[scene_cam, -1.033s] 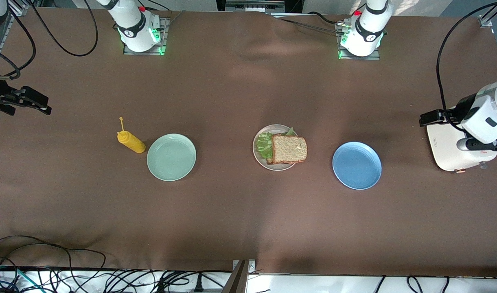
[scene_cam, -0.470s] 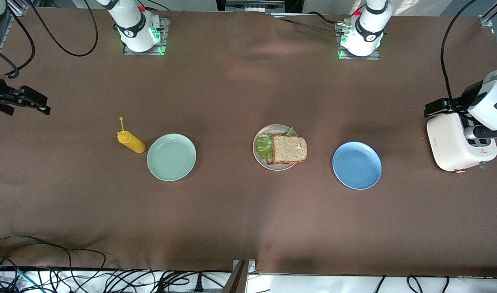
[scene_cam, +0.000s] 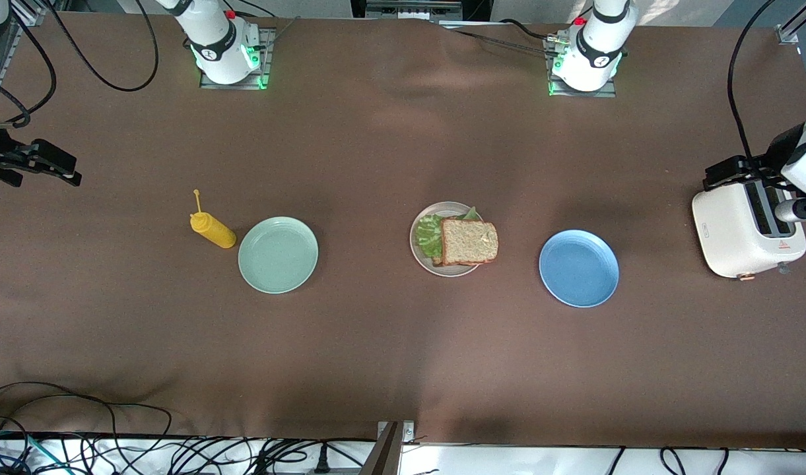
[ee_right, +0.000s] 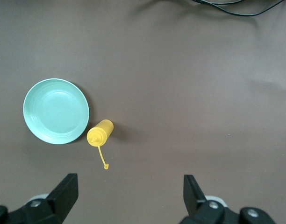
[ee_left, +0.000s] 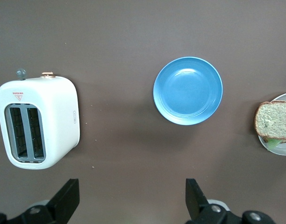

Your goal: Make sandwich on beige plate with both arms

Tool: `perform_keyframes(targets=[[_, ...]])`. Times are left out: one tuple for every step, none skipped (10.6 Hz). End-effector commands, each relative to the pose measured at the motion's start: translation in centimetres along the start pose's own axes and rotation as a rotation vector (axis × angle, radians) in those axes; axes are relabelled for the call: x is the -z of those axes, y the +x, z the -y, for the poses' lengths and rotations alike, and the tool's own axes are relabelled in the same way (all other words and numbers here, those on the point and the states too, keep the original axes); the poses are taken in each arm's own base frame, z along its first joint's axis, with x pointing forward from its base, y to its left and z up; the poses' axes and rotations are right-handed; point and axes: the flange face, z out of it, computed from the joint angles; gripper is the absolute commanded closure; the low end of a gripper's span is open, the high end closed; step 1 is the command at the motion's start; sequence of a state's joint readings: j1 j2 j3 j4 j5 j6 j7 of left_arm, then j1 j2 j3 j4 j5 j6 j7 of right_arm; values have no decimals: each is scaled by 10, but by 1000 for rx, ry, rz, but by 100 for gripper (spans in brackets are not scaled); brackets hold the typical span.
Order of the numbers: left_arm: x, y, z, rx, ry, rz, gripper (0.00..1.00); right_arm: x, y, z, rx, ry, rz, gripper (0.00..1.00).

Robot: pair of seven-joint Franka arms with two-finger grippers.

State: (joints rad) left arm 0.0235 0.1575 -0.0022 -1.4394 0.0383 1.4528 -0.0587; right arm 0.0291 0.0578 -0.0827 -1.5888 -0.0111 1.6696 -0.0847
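The sandwich (scene_cam: 467,242), square brown wholegrain bread over ruffled green lettuce, sits on the round pale beige plate (scene_cam: 421,254) about midway along the brown cloth-covered bench (scene_cam: 403,349). The top slice overhangs the plate's rim on the side toward the left arm's end, and the lettuce spills out toward the right arm's end.

There is wide bare cloth all round it. A round blue plate (scene_cam: 579,268) lies toward the left arm's end, well apart from the sandwich, and a round mint-green plate (scene_cam: 278,254) lies toward the right arm's end, with a yellow squeeze bottle (scene_cam: 212,229) just beside it on its outer side. A white two-slot toaster (scene_cam: 739,234) stands near the bench edge at the left arm's end. The strip of bench nearest the front camera holds loops of black cable toward the right arm's end.

Both arms are drawn out to the ends of the bench. The left hand (ee_left: 132,200) hangs high over the cloth beside the toaster, fingers spread wide and holding nothing. The right hand (ee_right: 130,198) hangs high over the bare cloth out past the bottle, also wide apart and empty.
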Motion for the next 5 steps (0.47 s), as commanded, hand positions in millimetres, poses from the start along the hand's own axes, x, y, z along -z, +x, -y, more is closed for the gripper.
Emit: perform_keyframes(targets=[[0, -3, -7, -28, 39, 9, 0, 8, -2, 0, -7, 5, -3, 0], [-1, -2, -9, -32, 34, 11, 0, 8, -2, 1, -6, 5, -4, 0], [-3, -2, -10, -36, 26, 15, 0, 8, -2, 1, -6, 4, -3, 0], [-2, -2, -11, -39, 26, 14, 0, 8, -2, 1, -6, 4, -3, 0], [-2, -3, -12, -42, 27, 13, 0, 7, -2, 1, -6, 4, -2, 0]])
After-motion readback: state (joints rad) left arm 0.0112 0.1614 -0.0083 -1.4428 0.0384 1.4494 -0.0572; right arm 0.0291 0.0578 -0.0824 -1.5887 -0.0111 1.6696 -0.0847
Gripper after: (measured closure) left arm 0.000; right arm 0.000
